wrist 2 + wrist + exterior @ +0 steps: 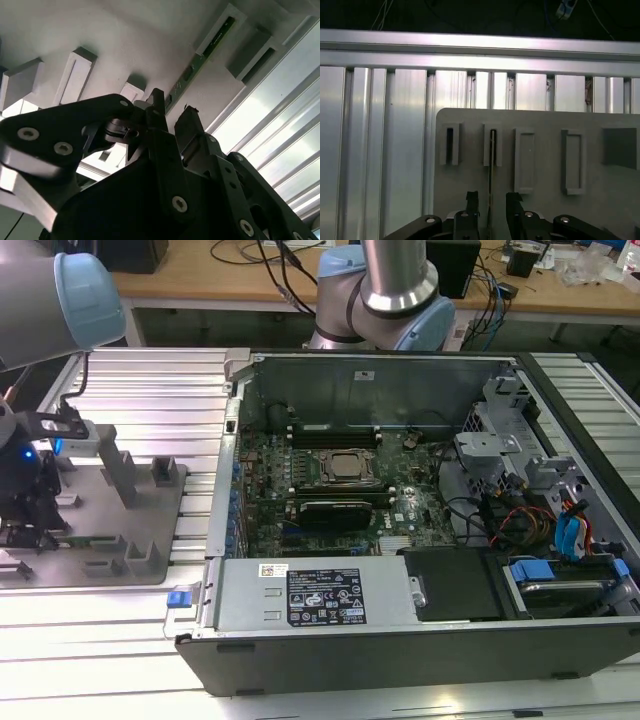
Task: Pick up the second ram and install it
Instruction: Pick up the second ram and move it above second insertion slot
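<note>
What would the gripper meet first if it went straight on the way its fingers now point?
Probably the second ram, standing on edge in the grey tray's holders: it lies in line between the fingertips of the open gripper, so it would slide between them. How far off, I cannot tell.

The tray point(547, 165) is matt grey plastic; table point(395, 150), shiny ribbed metal; second ram point(202, 60), green circuit board.

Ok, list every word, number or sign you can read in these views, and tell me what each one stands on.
White label on the metal cover inside the computer case: print too small to read.
Black label beside it on the same cover: white print, too blurred to read.
Second ram standing in the grey tray, first wrist view: no legible text.
</note>
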Tool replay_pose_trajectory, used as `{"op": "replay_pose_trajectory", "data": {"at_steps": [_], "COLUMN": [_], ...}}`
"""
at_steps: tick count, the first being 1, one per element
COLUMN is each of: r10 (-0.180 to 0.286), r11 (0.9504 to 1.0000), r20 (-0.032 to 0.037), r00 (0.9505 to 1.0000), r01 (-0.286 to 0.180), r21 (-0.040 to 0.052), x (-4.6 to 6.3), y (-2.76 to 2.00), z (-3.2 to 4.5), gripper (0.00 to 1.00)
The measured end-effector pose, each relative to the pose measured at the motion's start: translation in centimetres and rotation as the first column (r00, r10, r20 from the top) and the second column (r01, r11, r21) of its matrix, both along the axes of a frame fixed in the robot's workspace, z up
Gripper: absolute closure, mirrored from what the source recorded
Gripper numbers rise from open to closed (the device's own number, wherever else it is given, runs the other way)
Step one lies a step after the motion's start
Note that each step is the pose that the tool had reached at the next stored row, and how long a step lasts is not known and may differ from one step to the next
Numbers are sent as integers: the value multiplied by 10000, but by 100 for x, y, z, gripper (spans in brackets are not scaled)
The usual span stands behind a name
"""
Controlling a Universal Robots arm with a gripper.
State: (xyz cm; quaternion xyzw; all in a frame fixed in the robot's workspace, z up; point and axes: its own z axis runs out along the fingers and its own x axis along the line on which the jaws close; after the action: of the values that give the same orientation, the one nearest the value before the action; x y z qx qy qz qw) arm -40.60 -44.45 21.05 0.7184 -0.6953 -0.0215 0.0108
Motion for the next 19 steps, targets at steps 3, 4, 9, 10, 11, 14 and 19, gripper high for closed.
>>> {"op": "replay_pose_trajectory", "data": {"at_steps": [3,4,9,10,11,14,19], "r10": [3,7,16,16,16,17,19], "r11": [10000,10000,10000,10000,10000,10000,10000], "r20": [1,1,0,0,0,0,-1], "r00": [10000,10000,10000,10000,10000,10000,10000], "r01": [-3,-7,-16,-16,-16,-17,-19], "r21": [0,0,-1,-2,-2,-1,-2], "x": [-9,-13,-38,-38,-38,-38,-38], "y": [1,0,0,0,0,0,0], "z": [-13,-15,-23,-22,-22,-23,-22], "gripper": [66,66,66,66,66,82,90]}}
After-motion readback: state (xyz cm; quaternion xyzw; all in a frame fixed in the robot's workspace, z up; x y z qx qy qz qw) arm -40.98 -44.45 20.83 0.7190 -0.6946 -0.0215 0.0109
